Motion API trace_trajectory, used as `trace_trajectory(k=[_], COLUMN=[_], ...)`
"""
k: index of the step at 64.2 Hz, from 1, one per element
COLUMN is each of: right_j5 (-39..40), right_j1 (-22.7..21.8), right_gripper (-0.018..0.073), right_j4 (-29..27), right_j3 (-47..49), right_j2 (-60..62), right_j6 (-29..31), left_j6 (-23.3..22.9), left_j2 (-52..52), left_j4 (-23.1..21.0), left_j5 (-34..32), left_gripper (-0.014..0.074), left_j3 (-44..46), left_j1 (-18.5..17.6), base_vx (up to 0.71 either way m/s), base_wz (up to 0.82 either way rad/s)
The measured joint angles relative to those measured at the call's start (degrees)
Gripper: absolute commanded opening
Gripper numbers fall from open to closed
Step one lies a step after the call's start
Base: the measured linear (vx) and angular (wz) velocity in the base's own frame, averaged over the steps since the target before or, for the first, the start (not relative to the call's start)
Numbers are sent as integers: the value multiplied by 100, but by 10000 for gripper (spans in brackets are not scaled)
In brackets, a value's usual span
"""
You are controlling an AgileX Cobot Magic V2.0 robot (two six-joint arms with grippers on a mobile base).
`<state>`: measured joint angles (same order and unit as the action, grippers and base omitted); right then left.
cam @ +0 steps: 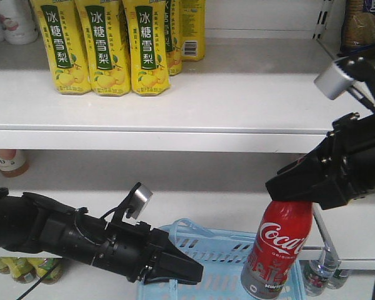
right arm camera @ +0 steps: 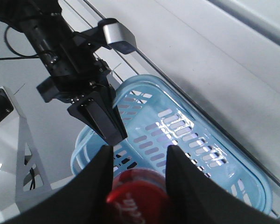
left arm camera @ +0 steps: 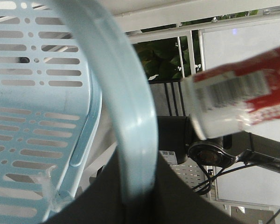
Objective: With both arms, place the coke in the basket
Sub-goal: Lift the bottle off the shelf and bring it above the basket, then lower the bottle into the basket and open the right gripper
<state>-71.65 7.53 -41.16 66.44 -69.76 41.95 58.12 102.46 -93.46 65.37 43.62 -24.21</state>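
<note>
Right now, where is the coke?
In the front view the coke hangs at lower right, gripped at its neck by the right end effector, over the right part of the basket that the left end effector holds.

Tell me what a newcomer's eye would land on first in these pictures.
The red coke, gripped at its neck by the right gripper and hanging at the right end of the light blue basket. Next, the left gripper clamped on the basket's left rim, and the yellow drink cartons on the upper shelf.
</note>
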Motion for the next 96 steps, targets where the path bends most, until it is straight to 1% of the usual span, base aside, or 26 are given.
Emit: trace_trajectory(k=[13, 29, 36, 43, 51, 55, 62, 69, 81, 88, 96], right_j5=[20, 75, 169, 218, 288, 471, 681, 666, 544, 474, 474], right_j1=[0, 24, 276, 834, 1311, 1429, 1477, 1484, 1484, 1484, 1484], right_gripper=[-5, -5, -5, -5, -5, -5, -3, 3, 48, 97, 176], right_j4=[415, 517, 753, 1041, 1252, 1396, 1738, 1952, 1972, 1972, 1972], right_j3=[0, 0, 11, 18, 18, 18, 25, 25, 25, 25, 25], right_j2=[-624, -1275, -1518, -1733, -1846, -1853, -1853, -1853, -1853, -1853, -1853], right_j6=[-17, -12, -12, -12, -126, -283, -616, -872, -963, -968, -985], left_j6=[0, 0, 0, 0, 0, 0, 0, 0, 0, 0, 0], left_j2=[0, 0, 0, 0, 0, 0, 0, 0, 0, 0, 0], left_j4=[0, 0, 0, 0, 0, 0, 0, 0, 0, 0, 0], left_j5=[0, 0, 0, 0, 0, 0, 0, 0, 0, 0, 0], left_gripper=[-6, -6, -6, -6, -6, -6, -6, -6, -6, -6, -6], left_j3=[0, 0, 0, 0, 0, 0, 0, 0, 0, 0, 0], left_j1=[0, 0, 0, 0, 0, 0, 0, 0, 0, 0, 0], base_vx=[0, 0, 0, 0, 0, 0, 0, 0, 0, 0, 0], base_wz=[0, 0, 0, 0, 0, 0, 0, 0, 0, 0, 0])
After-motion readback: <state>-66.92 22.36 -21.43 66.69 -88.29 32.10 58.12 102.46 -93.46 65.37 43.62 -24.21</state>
